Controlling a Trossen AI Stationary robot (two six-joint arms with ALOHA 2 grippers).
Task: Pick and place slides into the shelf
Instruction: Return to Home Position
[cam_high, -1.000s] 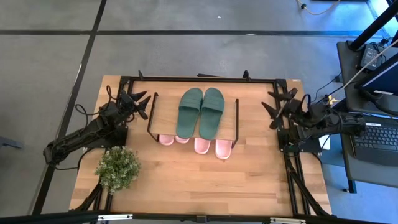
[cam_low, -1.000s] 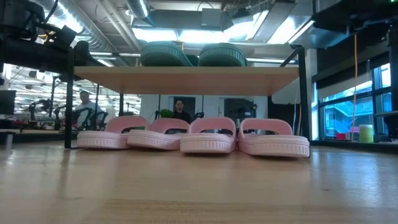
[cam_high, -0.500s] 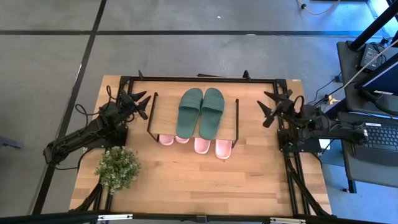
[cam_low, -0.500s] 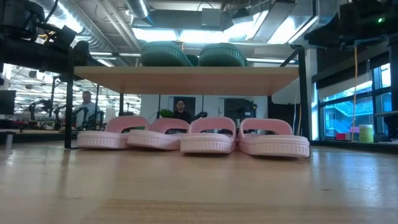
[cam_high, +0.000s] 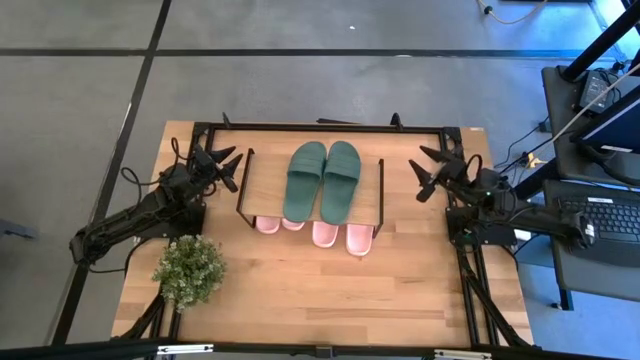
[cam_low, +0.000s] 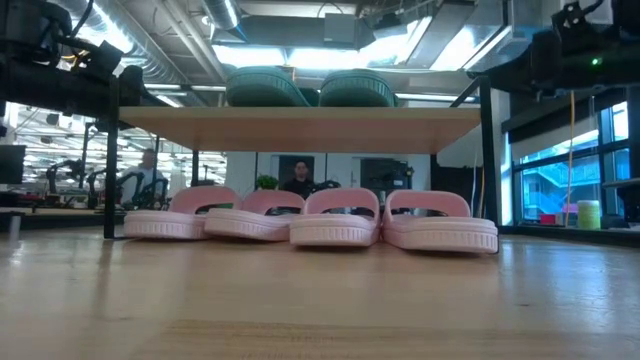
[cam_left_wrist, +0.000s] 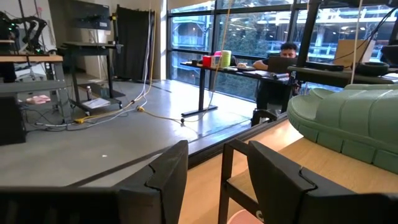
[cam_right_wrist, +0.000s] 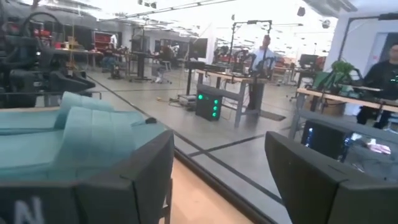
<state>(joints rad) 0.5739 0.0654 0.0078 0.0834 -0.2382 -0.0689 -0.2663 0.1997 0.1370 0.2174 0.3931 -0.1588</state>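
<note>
The shelf (cam_high: 365, 195) stands mid-table on thin black wire legs (cam_left_wrist: 227, 174). Two dark green slides (cam_high: 322, 181) lie side by side, soles down, on its wooden plank (cam_low: 300, 128). Several light pink slides (cam_low: 310, 218) rest in a row on the table under it, their ends showing at the shelf's near edge (cam_high: 325, 234). My left gripper (cam_high: 228, 168) hovers open beside the shelf's left far corner, and a green slide (cam_left_wrist: 348, 118) fills the side of its wrist view. My right gripper (cam_high: 422, 172) hovers open off the shelf's right side, facing the green slides (cam_right_wrist: 62, 130).
A potted plant (cam_high: 190, 268) stands at the table's near left. A black frame rail (cam_high: 320, 126) runs round the table's far edge and sides. The wood in front of the shelf (cam_high: 330, 290) is bare. A desk with a keyboard (cam_high: 600, 215) stands beyond the right edge. People (cam_low: 300, 178) show in the room behind.
My right gripper has swung toward the table's left, nearer the shelf's right side, and sunk a little. It has stayed open. The slides and the shelf have kept their places.
</note>
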